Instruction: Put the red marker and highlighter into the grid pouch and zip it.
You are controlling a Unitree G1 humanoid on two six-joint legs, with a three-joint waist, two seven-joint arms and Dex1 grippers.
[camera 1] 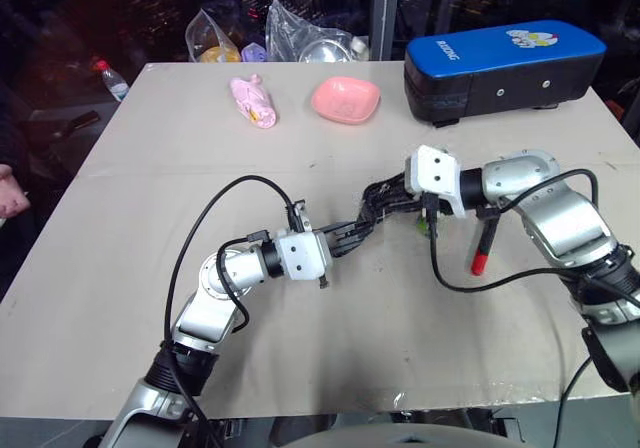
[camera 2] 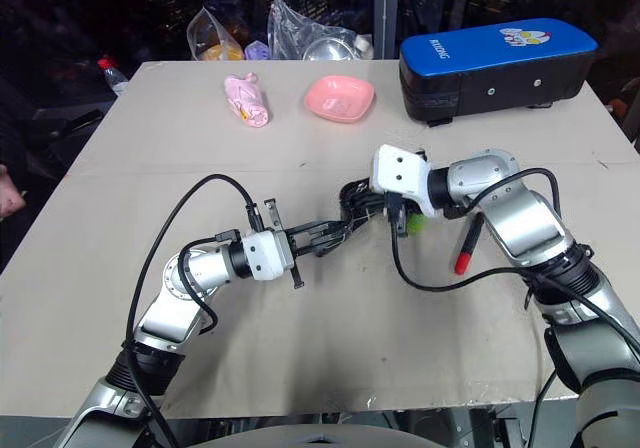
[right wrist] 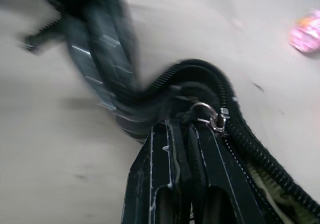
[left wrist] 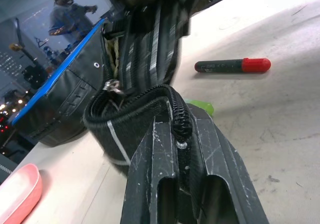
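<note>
The grid pouch (camera 1: 375, 208) hangs bunched above the table's middle, held between both grippers. My left gripper (left wrist: 179, 129) is shut on its zipper edge from the left. My right gripper (right wrist: 182, 126) is shut on the pouch's rim beside the metal zipper pull (right wrist: 207, 115); tan lining shows at the mouth. The red marker (camera 1: 485, 243) lies on the table under my right forearm, outside the pouch. Just below the pouch, the highlighter (camera 1: 425, 225) shows as a green spot on the table, mostly hidden.
A big blue-and-black padded case (camera 1: 505, 68) stands at the back right. A pink bowl (camera 1: 345, 99) and a pink packet (camera 1: 253, 101) lie at the back middle. Plastic bags (camera 1: 300, 38) and a bottle (camera 1: 112, 80) sit behind the table. A person's hand (camera 1: 10, 193) shows at the left edge.
</note>
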